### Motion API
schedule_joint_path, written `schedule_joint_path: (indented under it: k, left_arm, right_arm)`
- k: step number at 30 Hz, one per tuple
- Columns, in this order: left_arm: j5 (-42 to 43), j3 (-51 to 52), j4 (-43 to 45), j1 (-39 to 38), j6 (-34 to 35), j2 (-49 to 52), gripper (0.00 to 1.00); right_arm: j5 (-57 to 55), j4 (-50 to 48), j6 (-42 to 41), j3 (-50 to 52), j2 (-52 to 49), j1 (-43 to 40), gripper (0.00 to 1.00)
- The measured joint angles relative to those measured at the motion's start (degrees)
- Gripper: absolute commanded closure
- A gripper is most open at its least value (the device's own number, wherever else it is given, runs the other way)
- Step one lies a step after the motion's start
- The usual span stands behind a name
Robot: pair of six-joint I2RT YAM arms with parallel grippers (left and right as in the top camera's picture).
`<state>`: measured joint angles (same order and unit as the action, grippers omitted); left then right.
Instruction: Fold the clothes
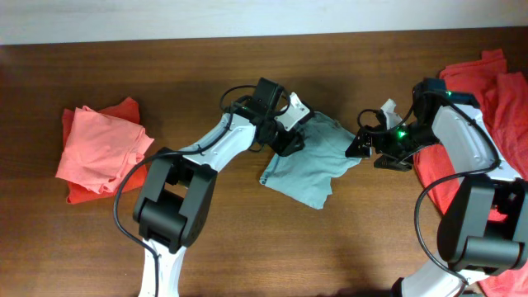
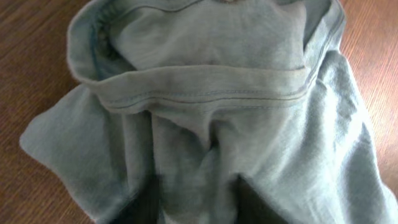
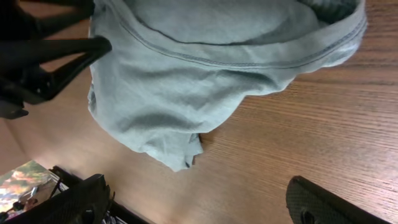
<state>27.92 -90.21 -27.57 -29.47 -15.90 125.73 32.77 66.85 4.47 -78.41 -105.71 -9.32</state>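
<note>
A grey-green garment (image 1: 313, 161) lies crumpled at the table's centre. It fills the left wrist view (image 2: 211, 106), hem and folds facing me. My left gripper (image 1: 289, 136) is at its upper left edge, and its dark fingers (image 2: 196, 199) are closing on a bunch of the cloth between them. My right gripper (image 1: 365, 147) is at the garment's right edge. In the right wrist view its fingers (image 3: 199, 202) are wide apart and empty over bare wood, with the garment (image 3: 186, 81) just ahead. The left gripper (image 3: 50, 56) shows there at the top left.
A folded red-orange pile (image 1: 99, 148) sits at the left of the wooden table (image 1: 247, 247). A heap of loose red clothes (image 1: 503, 99) lies at the right edge, beside and under the right arm.
</note>
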Motion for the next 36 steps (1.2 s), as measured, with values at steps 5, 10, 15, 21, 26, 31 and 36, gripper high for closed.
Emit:
schedule_joint_path:
  k: [5, 10, 15, 21, 26, 31, 36]
  left_arm:
    - [0.24, -0.02, -0.37, -0.02, 0.07, 0.02, 1.0]
    - [1.33, -1.97, -5.4, 0.55, 0.02, 0.02, 1.0]
    - [1.73, -3.85, -8.17, 1.33, 0.0, -1.86, 1.0]
    - [0.28, -4.55, -12.81, 1.66, 0.02, -3.41, 1.0]
    - [-5.7, -4.57, -13.53, 4.7, 3.5, -3.41, 1.0]
    - [-8.55, -4.57, -13.66, 7.39, 6.78, -3.41, 1.0]
    - [-9.16, -4.57, -14.05, 6.97, 7.58, -3.41, 1.0]
  right_arm:
    - [-0.02, -0.24, 0.0, 0.02, 0.0, 0.0, 0.04]
    - [-0.02, -1.09, -0.02, 0.02, 0.0, 0.0, 0.04]
    - [-0.02, -1.18, 0.0, 0.02, 0.0, 0.0, 0.04]
    - [-1.55, -1.33, -0.02, 0.37, 0.0, 0.0, 0.04]
    - [-2.12, -2.25, 0.0, 2.38, 0.0, 0.0, 0.04]
    - [-1.25, -4.57, 0.37, 2.71, 0.0, 1.66, 0.12]
    - [1.09, -11.93, -1.49, 2.91, -0.13, 8.35, 0.36]
